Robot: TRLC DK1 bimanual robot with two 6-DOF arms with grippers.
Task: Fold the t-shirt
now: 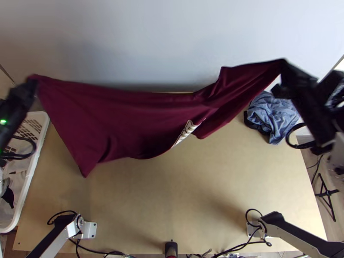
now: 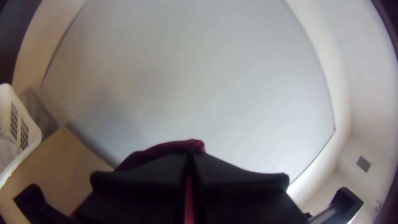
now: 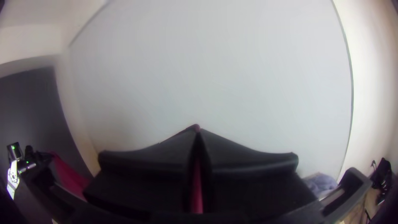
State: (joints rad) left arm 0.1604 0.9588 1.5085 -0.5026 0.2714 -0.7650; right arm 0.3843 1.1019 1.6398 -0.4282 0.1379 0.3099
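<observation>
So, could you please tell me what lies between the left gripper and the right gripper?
The maroon t-shirt, stretched unfolded between the left gripper and the right gripper, each holding one end; the top view shows this.

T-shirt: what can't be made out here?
Top view: rest of the white print, hidden by shirt folds.
Left wrist view: fabric in left end effector, mostly behind its fingers.
Right wrist view: likewise, right end effector.
Top view: basket's outer side, cut off by left edge.

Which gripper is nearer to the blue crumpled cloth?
Right. The right gripper is close to the blue cloth; the left gripper is across the table, near the white basket.
</observation>
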